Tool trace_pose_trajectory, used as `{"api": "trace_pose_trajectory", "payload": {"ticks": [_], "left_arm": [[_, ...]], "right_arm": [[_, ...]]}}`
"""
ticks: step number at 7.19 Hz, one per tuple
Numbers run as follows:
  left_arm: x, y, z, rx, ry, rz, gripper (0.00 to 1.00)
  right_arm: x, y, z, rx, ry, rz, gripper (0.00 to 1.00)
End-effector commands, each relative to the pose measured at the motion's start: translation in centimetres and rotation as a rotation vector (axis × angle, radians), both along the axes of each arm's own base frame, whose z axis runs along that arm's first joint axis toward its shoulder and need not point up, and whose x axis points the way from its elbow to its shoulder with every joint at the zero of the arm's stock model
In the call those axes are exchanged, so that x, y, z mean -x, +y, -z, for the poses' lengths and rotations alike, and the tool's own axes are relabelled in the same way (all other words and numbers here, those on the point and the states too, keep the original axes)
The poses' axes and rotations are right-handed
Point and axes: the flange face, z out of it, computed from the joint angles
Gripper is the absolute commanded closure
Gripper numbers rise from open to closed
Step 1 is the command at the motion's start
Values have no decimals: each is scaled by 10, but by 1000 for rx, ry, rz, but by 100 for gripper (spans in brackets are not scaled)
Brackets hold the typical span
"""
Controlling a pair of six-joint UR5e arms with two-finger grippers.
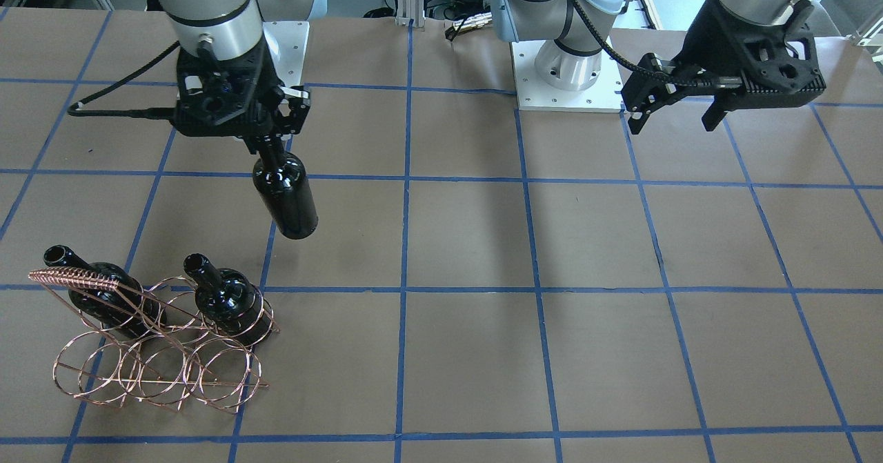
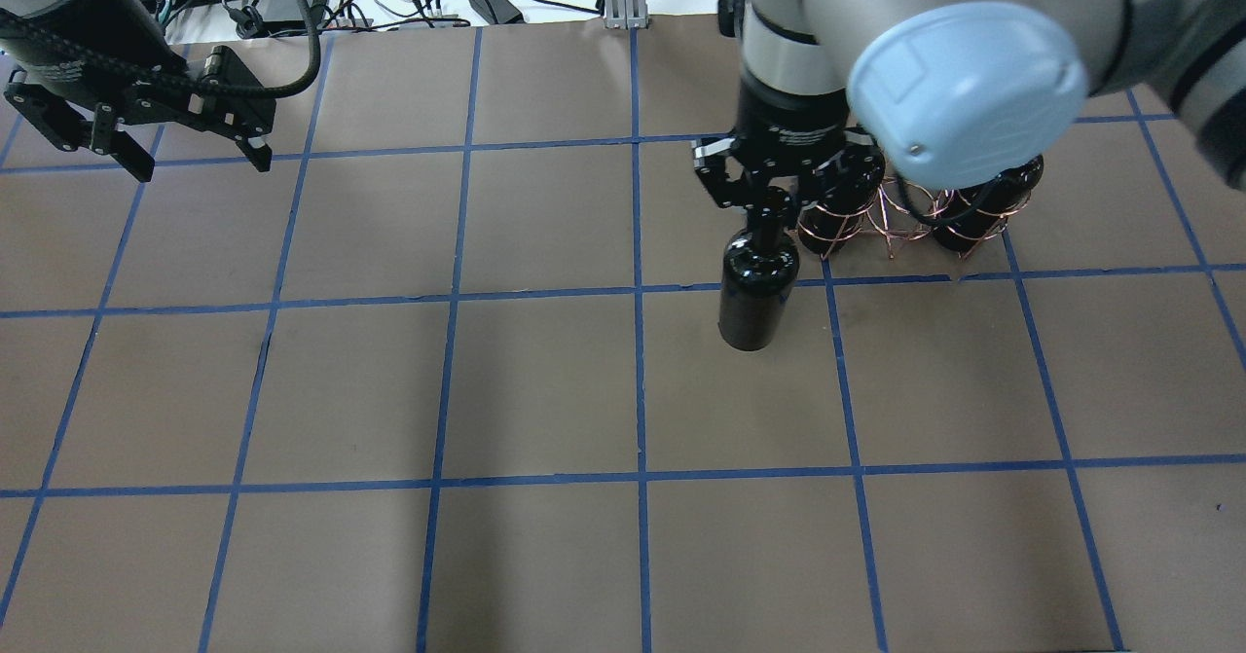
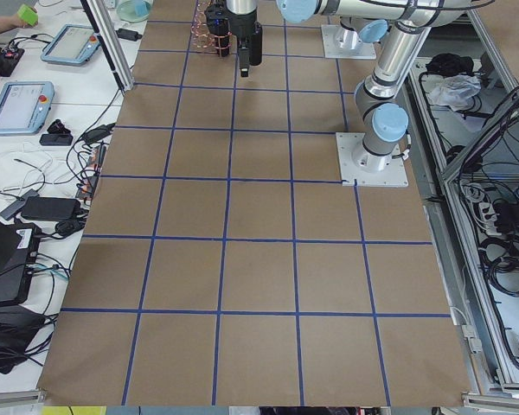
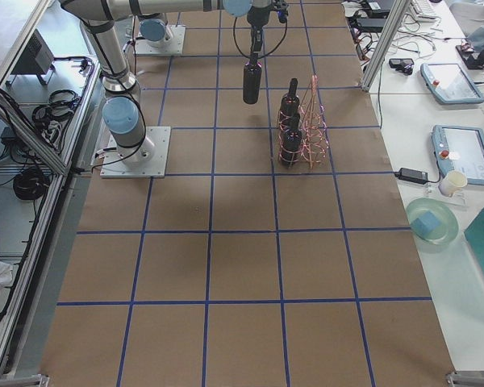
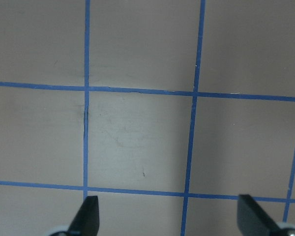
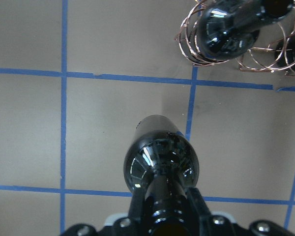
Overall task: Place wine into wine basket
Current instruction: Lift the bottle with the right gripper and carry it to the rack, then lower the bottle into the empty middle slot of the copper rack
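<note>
My right gripper (image 1: 272, 142) is shut on the neck of a glossy black wine bottle (image 1: 286, 197), which hangs in the air, slightly tilted, above the table. It also shows in the overhead view (image 2: 754, 288) and the right wrist view (image 6: 160, 157). The copper wire wine basket (image 1: 76, 279) stands on the table beside it, a short way off, and holds two alike black bottles (image 1: 103, 294) (image 1: 224, 301); in the overhead view the basket (image 2: 900, 235) is partly hidden by the right arm. My left gripper (image 1: 679, 107) is open and empty, far from them.
The brown table (image 2: 545, 390) carries a blue tape grid. Both arm bases (image 1: 569, 70) stand at the robot's edge. The left wrist view shows only bare table between the open fingers (image 5: 88, 216).
</note>
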Motion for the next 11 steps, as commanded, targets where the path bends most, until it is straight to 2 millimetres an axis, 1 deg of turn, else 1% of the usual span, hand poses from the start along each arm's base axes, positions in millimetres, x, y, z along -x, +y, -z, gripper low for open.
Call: {"api": "trace_pose_trajectory", "payload": {"ticks": [1,2,3,4,5,6,8,9,10,11], "left_arm": [[32,3,-1,17,-2,8,0],[47,7,-2,22,-1,2,0],[58,9,1,16,-2,14,0],[57,10,0,16,-4,14,0],[57,10,3,11,1,22,0],[57,12,12,-5,-4,8,0],[58,10,18,13,5,12,0],[61,7,19,27,28,13,0],[61,8,19,29,33,13,0],[61,8,19,29,30,11,0]], "right_arm": [[91,-9,-22,5,32,-59,100],[108,-15,-50,43,33,-32,100],[111,-33,-75,78,27,-27,100],[112,-60,-82,100,4,-22,100],[113,-81,-72,93,-10,-20,100],[115,-98,-63,119,-9,-20,100],[118,-109,-42,93,-2,-34,100],[119,-110,-39,89,-5,-32,100],[120,-113,-32,76,-4,-35,100],[121,-115,-29,79,-2,-50,100]]}}
